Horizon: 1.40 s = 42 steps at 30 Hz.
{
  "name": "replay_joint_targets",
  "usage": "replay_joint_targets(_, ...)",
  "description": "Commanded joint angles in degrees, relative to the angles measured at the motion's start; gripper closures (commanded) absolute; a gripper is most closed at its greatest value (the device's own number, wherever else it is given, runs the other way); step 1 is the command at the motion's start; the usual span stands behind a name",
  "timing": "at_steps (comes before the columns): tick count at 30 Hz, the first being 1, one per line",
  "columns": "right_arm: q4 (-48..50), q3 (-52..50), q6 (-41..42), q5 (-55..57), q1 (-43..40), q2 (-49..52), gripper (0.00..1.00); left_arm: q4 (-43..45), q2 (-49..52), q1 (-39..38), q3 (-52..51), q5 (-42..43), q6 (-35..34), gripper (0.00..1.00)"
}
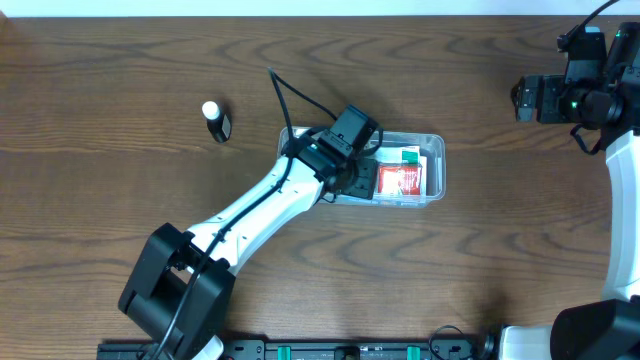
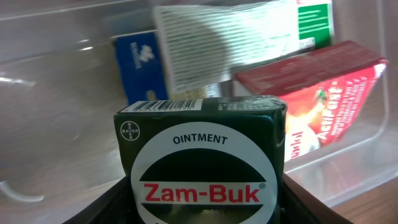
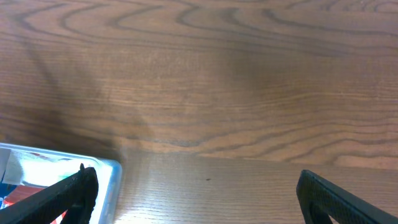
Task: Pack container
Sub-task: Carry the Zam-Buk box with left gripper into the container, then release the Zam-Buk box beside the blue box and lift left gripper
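1. Zam-Buk ointment box [image 2: 202, 162] fills the left wrist view, dark green, label facing the lens, framed by dark fingers at both lower corners. I judge the left hand [image 1: 348, 165] clamped on it.
2. Container [image 1: 436, 150] lies mid-bench, long side left to right. Left hand hangs over its left half, inside the clear walls.
3. Already inside: red box [image 2: 323, 99] to the right, green-and-white box [image 2: 314, 25] behind it, blue box [image 2: 140, 65] and a white printed panel [image 2: 217, 53] at the far wall.
4. Small dark bottle [image 1: 216, 121] with a white cap lies on the bench [image 1: 120, 60], well apart from the container, not yet packed.
5. Right hand [image 3: 196, 193] has its fingers wide apart, holding nothing, over bare wood just beside a container corner.
6. Step in hand, as I read it: setting the ointment box down in the container.
7. Next move calls for lowering into the free floor left of the red box, spreading the fingers, then lifting straight up clear of the near wall. The bottle looks like the remaining item.
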Motion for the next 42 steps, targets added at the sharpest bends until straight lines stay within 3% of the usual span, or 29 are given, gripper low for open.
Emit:
replay_joint_targets(1,-0.1,0.6,0.6,-0.2,-0.1,-0.5,0.01,0.5,1.0,-0.7,0.6,-0.7,-0.5,0.53)
replay_joint_targets(16,-0.1,0.6,0.6,-0.2,-0.1,-0.5,0.01,0.3,1.0,-0.8,0.6,-0.6,-0.5,0.51)
replay_joint_targets(18,-0.1,0.6,0.6,-0.2,-0.1,-0.5,0.01,0.3,1.0,-0.8,0.6,-0.6,-0.5,0.44)
replay_joint_targets(29,-0.1,0.6,0.6,-0.2,-0.1,-0.5,0.01,0.3,1.0,-0.9,0.6,-0.6,-0.5,0.42)
replay_joint_targets(30,-0.1,0.6,0.6,-0.2,-0.1,-0.5,0.01,0.4,1.0,-0.9,0.6,-0.6,-0.5,0.38)
replay_joint_targets(42,-0.1,0.6,0.6,-0.2,-0.1,-0.5,0.01,0.6,1.0,-0.9,0.6,-0.2,-0.5,0.28)
